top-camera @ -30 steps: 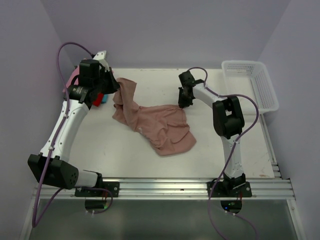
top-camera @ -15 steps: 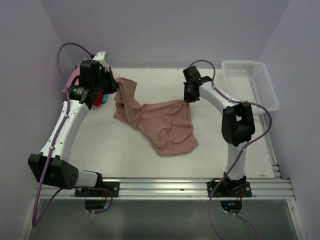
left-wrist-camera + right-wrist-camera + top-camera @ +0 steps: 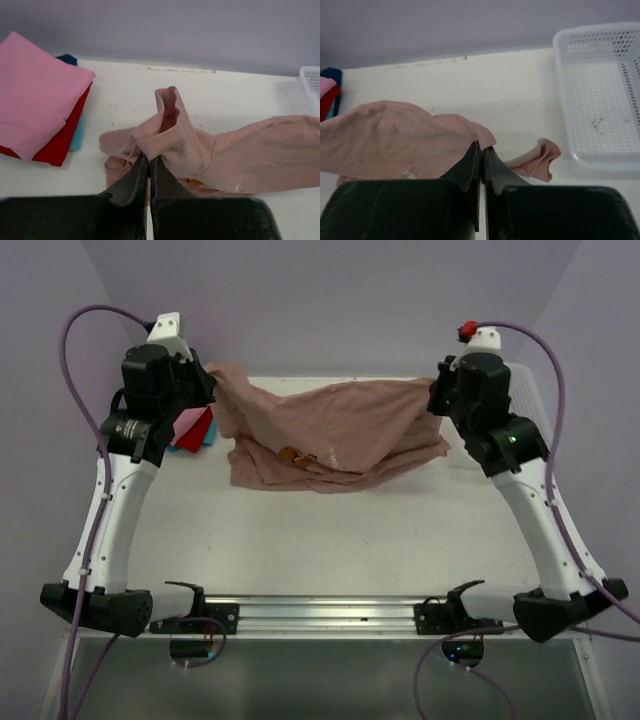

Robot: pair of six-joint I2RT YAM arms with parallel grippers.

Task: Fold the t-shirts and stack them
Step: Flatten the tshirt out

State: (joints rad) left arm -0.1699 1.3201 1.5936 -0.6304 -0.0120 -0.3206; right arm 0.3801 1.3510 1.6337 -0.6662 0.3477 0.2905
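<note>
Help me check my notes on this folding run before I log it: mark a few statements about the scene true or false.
1. The left gripper and the right gripper are each shut on the dusty-pink t-shirt. True.
2. That t-shirt is already folded flat. False: it hangs unfolded, spread between the two raised grippers.
3. A bright pink shirt tops the folded stack. True.
4. A folded shirt lies in the white basket. False: the white basket shows no shirt inside.
</note>
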